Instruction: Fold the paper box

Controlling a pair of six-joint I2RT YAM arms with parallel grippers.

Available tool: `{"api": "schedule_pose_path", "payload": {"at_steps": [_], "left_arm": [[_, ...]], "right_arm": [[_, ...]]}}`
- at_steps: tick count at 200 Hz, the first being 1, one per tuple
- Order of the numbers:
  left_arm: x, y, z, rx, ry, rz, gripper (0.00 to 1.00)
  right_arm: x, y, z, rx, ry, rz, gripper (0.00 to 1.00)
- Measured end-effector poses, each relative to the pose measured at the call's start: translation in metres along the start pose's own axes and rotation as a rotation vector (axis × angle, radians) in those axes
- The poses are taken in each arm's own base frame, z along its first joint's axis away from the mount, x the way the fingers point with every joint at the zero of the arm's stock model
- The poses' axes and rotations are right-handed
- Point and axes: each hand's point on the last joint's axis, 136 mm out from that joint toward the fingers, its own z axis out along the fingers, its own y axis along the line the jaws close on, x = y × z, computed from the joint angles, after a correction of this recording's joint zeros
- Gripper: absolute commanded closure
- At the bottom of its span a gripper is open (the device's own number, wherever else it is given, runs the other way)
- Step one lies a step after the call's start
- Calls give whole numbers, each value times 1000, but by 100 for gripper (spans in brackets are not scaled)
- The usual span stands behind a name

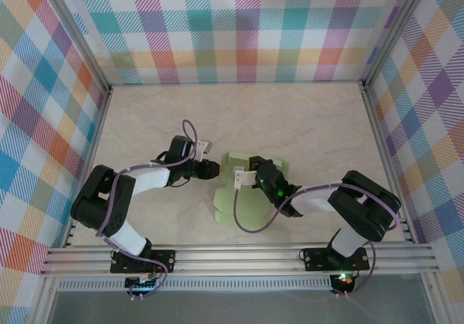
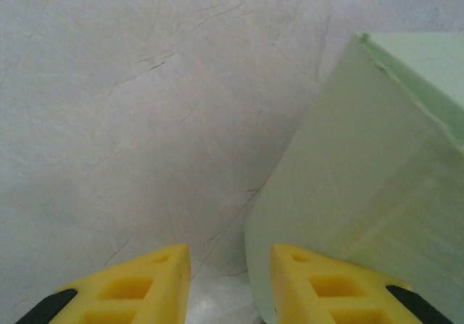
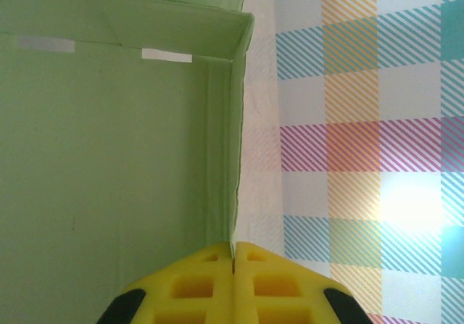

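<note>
Green paper box (image 3: pixel 109 157), mostly cut off, pinched in r. hand (image 3: pixel 233 255)

Multicoloured plaid walls (image 1: pixel 246 27) stand at the back, left and right of a pale marbled table (image 1: pixel 290 114), a metal rail (image 1: pixel 239 255) along its near edge.

the table (image 1: pixel 290 121) lies bare from the paper box (image 1: pixel 254 204) back to the plaid wall (image 1: pixel 239 27) and out to the box's left, wide room for a pass. the left gripper (image 1: pixel 215 169) sits just beside the box's left edge; bare table shows between its spread fingers (image 2: pixel 156 284), but the box's raised side blocks the way rightward. the right gripper (image 1: pixel 246 179), pinched on an upright flap, and its arm bar the right side.
</note>
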Motion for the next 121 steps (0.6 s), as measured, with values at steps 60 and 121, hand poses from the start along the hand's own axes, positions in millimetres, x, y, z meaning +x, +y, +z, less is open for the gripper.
{"api": "schedule_pose_path", "payload": {"at_steps": [60, 121], "left_arm": [[-8, -12, -8, 37, -65, 117, 62], [-10, -15, 6, 80, -46, 158, 63]], "right_arm": [[-4, -6, 1, 23, -5, -12, 100], [-5, -9, 0, 40, 0, -23, 100]]}}
